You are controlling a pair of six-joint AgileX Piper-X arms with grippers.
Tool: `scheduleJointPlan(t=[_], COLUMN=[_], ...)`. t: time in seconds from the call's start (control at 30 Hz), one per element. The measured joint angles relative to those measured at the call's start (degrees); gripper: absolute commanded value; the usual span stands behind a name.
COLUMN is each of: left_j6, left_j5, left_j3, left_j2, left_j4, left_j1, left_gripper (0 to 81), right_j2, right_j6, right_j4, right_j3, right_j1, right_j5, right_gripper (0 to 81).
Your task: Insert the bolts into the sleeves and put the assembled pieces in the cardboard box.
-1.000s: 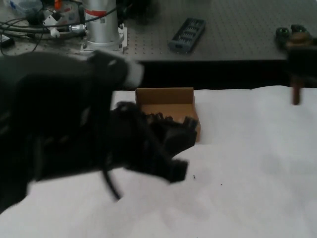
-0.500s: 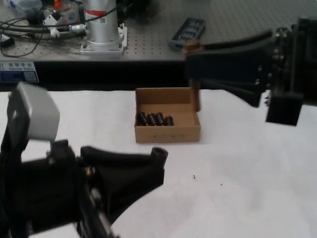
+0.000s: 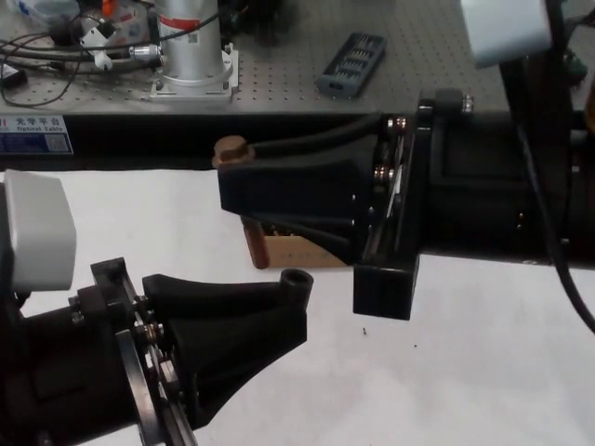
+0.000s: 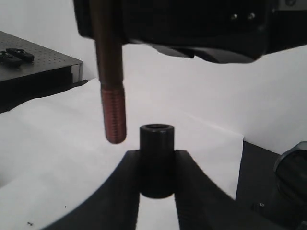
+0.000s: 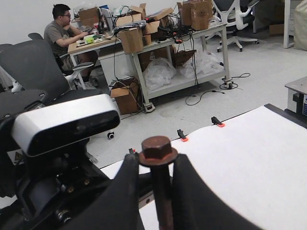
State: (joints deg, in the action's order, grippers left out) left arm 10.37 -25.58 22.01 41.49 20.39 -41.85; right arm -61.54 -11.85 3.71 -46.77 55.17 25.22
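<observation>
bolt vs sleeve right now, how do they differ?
Colour: the bolt is coppery brown; the sleeve is black.
Shape: the bolt is a long rod with a threaded tip and a hex head; the sleeve is a short hollow tube.
Hold: the bolt hangs tip down from the right gripper; the sleeve stands mouth up in the left gripper.
Shared: both are upright and gripped, not yet joined.

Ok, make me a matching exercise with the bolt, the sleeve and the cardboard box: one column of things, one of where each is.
1 bolt
2 sleeve
3 cardboard box

A on the white cloth, partly behind the right gripper
B clamped upright in the left gripper
C hanging thread-down from the right gripper

Pairs: 1-C, 2-B, 3-A.
</observation>
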Motion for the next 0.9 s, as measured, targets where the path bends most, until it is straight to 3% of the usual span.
scheduleJointPlan(t=[0.43, 0.9], left_j6=[0.0, 0.0], left_j5=[-0.1, -0.1], left_j3=[0.0, 0.0], left_j2=[-2.0, -2.0], left_j4=[0.5, 0.6], left_j1=[0.0, 0.0], left_gripper=[0.6, 0.6], right_j2=[6.7, 5.8], right_j6=[0.0, 0.0], right_j4=[-1.5, -4.7], right_j3=[0.0, 0.0], right_j1=[0.1, 4.1], right_j5=[-8.0, -7.9], right_gripper=[2.9, 2.9])
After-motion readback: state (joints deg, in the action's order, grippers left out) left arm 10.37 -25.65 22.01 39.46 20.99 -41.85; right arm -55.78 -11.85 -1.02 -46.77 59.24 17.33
